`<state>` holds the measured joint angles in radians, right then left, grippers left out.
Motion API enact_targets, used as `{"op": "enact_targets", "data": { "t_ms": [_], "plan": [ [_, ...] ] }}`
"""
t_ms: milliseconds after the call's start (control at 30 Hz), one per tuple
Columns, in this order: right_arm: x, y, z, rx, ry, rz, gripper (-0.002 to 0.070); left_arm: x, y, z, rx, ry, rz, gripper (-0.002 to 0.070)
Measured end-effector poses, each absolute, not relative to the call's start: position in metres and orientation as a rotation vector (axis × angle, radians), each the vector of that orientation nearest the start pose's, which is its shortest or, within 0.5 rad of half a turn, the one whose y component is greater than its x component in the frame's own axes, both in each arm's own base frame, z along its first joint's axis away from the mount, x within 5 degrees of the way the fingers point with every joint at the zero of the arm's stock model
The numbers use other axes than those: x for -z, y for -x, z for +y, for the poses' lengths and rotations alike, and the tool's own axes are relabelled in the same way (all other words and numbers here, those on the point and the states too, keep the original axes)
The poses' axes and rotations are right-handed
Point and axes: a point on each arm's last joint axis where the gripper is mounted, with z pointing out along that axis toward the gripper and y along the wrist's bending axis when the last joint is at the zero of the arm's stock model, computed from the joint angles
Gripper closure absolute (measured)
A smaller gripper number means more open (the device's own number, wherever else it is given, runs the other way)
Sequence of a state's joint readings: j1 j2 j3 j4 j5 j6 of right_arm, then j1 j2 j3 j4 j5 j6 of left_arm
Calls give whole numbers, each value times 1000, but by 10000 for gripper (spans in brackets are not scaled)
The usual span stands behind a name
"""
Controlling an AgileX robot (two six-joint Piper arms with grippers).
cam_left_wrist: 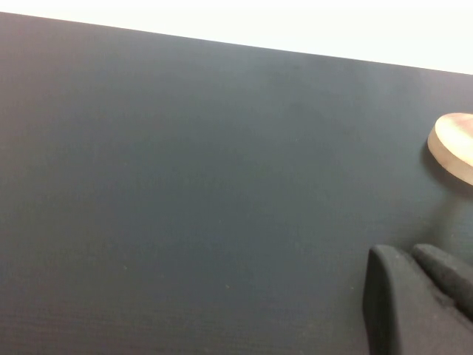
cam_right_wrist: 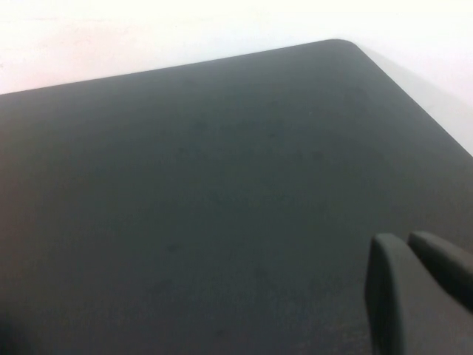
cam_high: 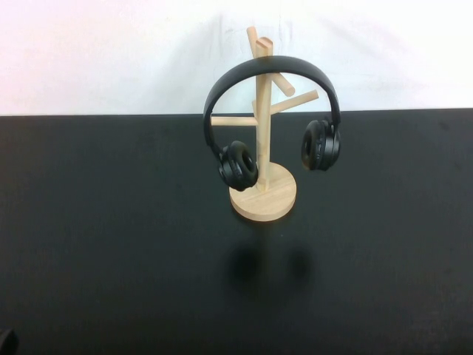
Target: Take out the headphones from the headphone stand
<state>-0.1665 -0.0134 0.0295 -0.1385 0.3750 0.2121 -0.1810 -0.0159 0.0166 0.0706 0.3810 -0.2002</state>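
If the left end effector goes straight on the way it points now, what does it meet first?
Probably nothing: the left end effector faces bare black table. The light wooden stand's round base lies off to one side; depth is unclear.

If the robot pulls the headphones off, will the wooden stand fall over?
Possibly. The headphone stand is tall and slim, so a sideways tug by the headphones might tip it. Its wide disc base probably steadies it. Left tool and right tool wait apart.
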Motion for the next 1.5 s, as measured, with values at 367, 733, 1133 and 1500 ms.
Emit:
{"op": "enact_targets", "data": {
  "t_ms": [367, 733, 1133, 1500],
  "plan": [
    [-172, -51, -13, 98, -268, 1839, 682, -174, -52, -7, 194, -25, 1869, 673],
    [-207, -55, -9, 64, -178, 1450, 682, -174, -52, -7, 194, -25, 1869, 673],
    [-229, -51, -6, 27, -145, 1204, 682, -174, -52, -7, 194, -25, 1869, 673],
    [-321, -10, -6, -200, -246, 698, 682, -174, -52, -7, 194, -25, 1869, 673]
  ]
}}
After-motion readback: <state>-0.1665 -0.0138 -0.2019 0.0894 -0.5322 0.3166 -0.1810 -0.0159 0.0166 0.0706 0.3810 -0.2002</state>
